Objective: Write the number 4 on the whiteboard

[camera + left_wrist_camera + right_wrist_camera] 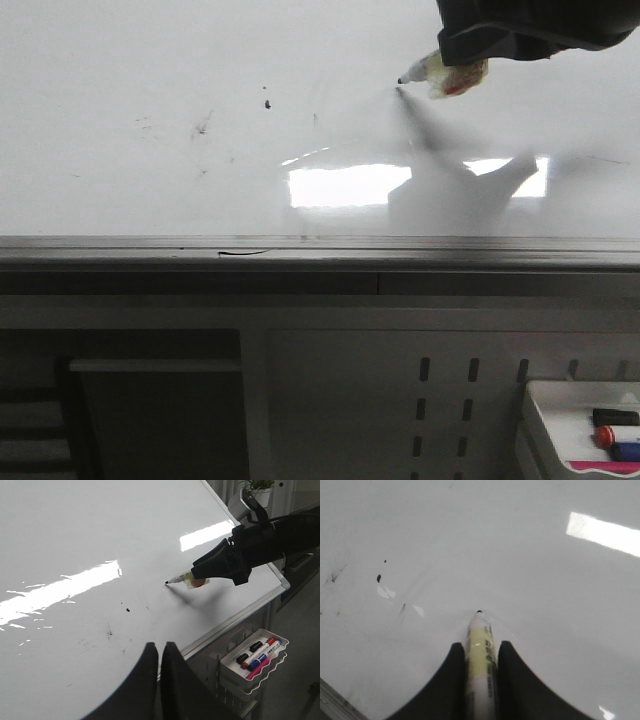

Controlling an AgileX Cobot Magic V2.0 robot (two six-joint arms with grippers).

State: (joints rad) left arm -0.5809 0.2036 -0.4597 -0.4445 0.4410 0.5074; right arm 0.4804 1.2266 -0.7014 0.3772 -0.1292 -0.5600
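Glossy whiteboard (150, 60) with faint smudges fills the scene.
Right gripper (481, 680) clamps a marker (480, 650), tip at the board's surface; no number 4 drawn yet. Left gripper (159, 655) has its fingers pressed together, holding nothing.

Grey perforated panel (445, 400), white marker tray (545, 420), potted plant (260, 487)

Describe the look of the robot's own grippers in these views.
Both are matte black. The left gripper has two smooth, curved fingers tapering toward their tips. The right gripper has matching curved black fingers on a bulky, angular black body. No markings or labels show on either.
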